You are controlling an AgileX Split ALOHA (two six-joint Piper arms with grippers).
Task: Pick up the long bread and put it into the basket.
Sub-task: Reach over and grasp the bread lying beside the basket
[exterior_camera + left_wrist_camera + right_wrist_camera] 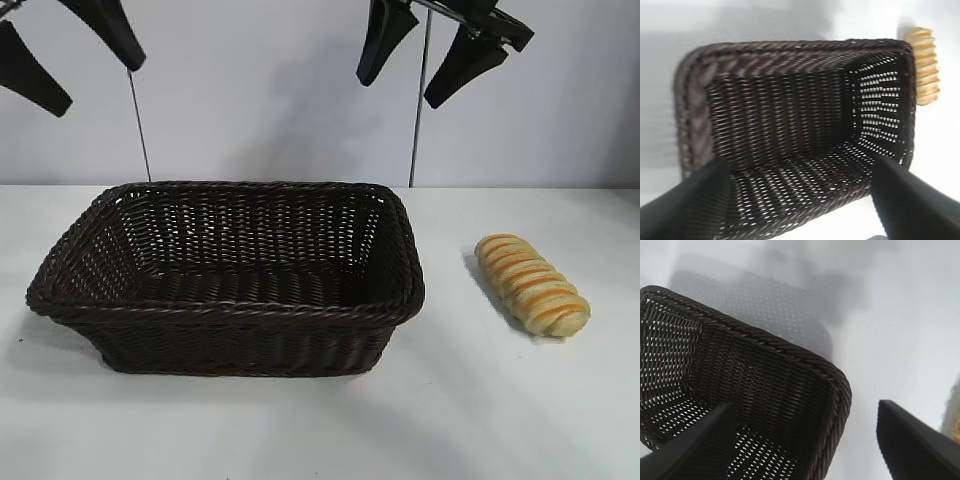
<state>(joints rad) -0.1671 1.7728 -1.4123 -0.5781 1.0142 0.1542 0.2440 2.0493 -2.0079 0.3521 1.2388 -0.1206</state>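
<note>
You had a plain white tabletop (pixel 300 430) filling the lower part of the exterior view, smooth and matte, meeting the wall (pixel 250 100) behind it along a straight level line. That wall was pale grey-white and bare. Two thin dark vertical lines (pixel 138 125) ran down it to the tabletop's back edge, one toward the left and one right of centre. The light was soft and even, coming from above, and it laid only faint, blurred grey shadows on the white surface. You saw no window or floor.
</note>
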